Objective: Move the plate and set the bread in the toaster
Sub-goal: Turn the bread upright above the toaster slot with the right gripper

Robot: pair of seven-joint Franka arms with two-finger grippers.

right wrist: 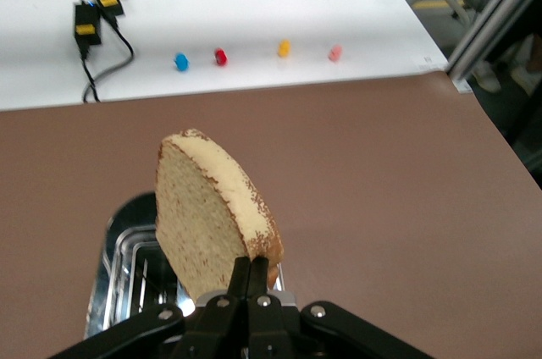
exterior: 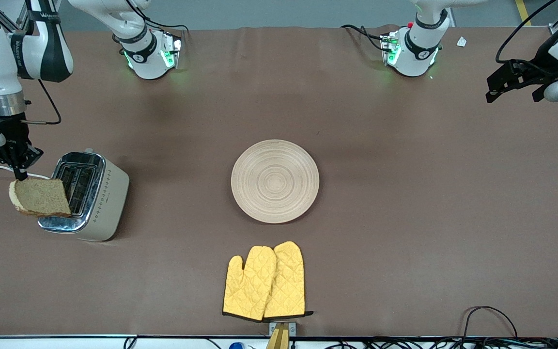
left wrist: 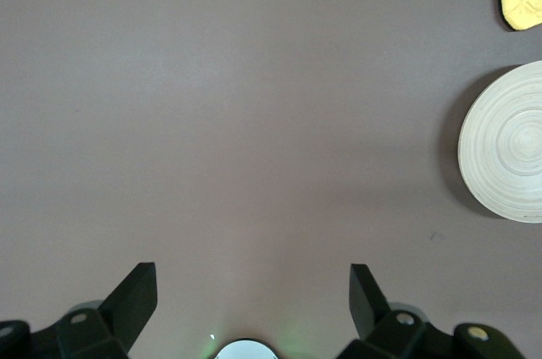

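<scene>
Under my right hand [exterior: 20,173] hangs the bread [exterior: 39,196], pinched by one edge so it dangles vertically, over the toaster [exterior: 87,196] on the counter [exterior: 405,194], ready, I judge, for a slot. My right wrist view shows the chrome slots beneath the slice. My left hand [left wrist: 252,291] waits released over bare counter; its camera catches the plate [left wrist: 508,143], well apart.

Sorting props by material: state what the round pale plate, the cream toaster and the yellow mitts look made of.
Round pale plate: probably wood or bamboo, matte, concentric ring grooves. Cream toaster: glossy dotted body, plastic or painted metal; mirror chrome top. Yellow mitts: quilted fabric, dark edge trim.
</scene>
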